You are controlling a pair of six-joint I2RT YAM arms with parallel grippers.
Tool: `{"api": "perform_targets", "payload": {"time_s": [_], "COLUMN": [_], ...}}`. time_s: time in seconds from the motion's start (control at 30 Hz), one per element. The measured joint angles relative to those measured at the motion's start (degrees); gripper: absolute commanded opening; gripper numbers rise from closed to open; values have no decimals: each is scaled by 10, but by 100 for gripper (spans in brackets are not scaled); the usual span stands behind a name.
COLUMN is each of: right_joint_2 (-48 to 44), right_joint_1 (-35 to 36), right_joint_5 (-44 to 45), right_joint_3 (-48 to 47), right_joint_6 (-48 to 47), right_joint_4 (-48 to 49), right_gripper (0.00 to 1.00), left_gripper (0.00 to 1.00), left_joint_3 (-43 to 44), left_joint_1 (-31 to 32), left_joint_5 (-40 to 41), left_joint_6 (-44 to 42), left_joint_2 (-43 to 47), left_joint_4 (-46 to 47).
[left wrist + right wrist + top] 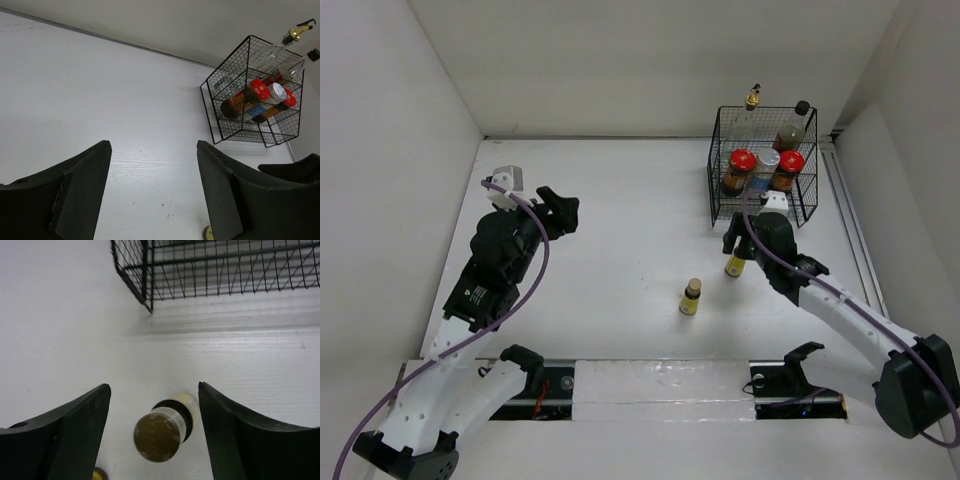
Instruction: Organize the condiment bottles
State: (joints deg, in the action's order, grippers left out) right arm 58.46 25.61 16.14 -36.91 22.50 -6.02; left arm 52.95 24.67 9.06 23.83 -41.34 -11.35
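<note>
Two tiny yellow bottles stand on the white table. One is out in the middle. The other is just in front of the basket, under my right gripper. In the right wrist view this bottle stands upright between the open fingers of the right gripper, with a gap on each side. The black wire basket holds a clear gold-capped bottle, a dark black-capped bottle, two red-lidded jars and a silver-lidded shaker. My left gripper hangs open and empty at the left.
The basket stands at the back right, close to the right wall and a rail along the table's edge. White walls close in the table at the back and both sides. The arms' bases sit at the near edge.
</note>
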Motion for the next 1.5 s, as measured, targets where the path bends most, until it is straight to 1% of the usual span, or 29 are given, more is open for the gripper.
{"api": "perform_targets", "payload": {"time_s": [0.03,0.07,0.1,0.13,0.17,0.2,0.27,0.43,0.57,0.63,0.77,0.87,1.0,1.2,1.3,1.33,1.43,1.47,1.5], "right_joint_2": [14,28,38,44,46,45,38,1,5,26,105,164,237,311,329,334,343,344,345], "right_joint_1": [1,2,4,5,8,8,12,38,41,30,-9,-34,-62,-85,-87,-87,-88,-89,-90], "right_joint_5": [2,7,15,20,29,37,43,69,91,96,94,89,75,52,45,43,39,35,32], "right_joint_3": [0,-1,-1,-1,-1,-2,-2,-17,-90,-139,-230,-265,-284,-285,-285,-285,-285,-286,-286], "right_joint_6": [2,4,6,9,10,13,17,12,-10,-26,-50,-62,-72,-73,-72,-71,-68,-66,-63], "right_joint_4": [-4,-11,-20,-27,-30,-29,-36,-51,-46,-22,28,53,65,63,62,63,69,71,74], "right_gripper": [71,56,46,38,27,23,20,17,16,15,15,15,15,15,23,33,50,61,66], "left_gripper": [64,64,64,64,64,64,64,64,64,64,64,64,64,64,64,64,64,64,64], "left_joint_3": [0,0,0,0,0,0,0,0,0,0,0,0,0,0,0,0,0,0,0], "left_joint_1": [0,0,0,0,0,0,0,0,0,0,0,0,0,0,0,0,0,0,0], "left_joint_5": [0,-1,-1,-1,-1,-1,-1,-1,-6,-7,-9,-9,-9,-9,-9,-9,-9,-9,-9], "left_joint_6": [0,0,0,0,0,0,0,0,0,0,0,0,0,0,0,0,0,0,0], "left_joint_2": [0,0,1,2,3,4,5,4,-1,-2,-1,0,0,-1,-1,-1,-3,-5,-5], "left_joint_4": [0,0,0,0,0,0,0,0,0,0,0,0,0,1,1,1,4,4,4]}}
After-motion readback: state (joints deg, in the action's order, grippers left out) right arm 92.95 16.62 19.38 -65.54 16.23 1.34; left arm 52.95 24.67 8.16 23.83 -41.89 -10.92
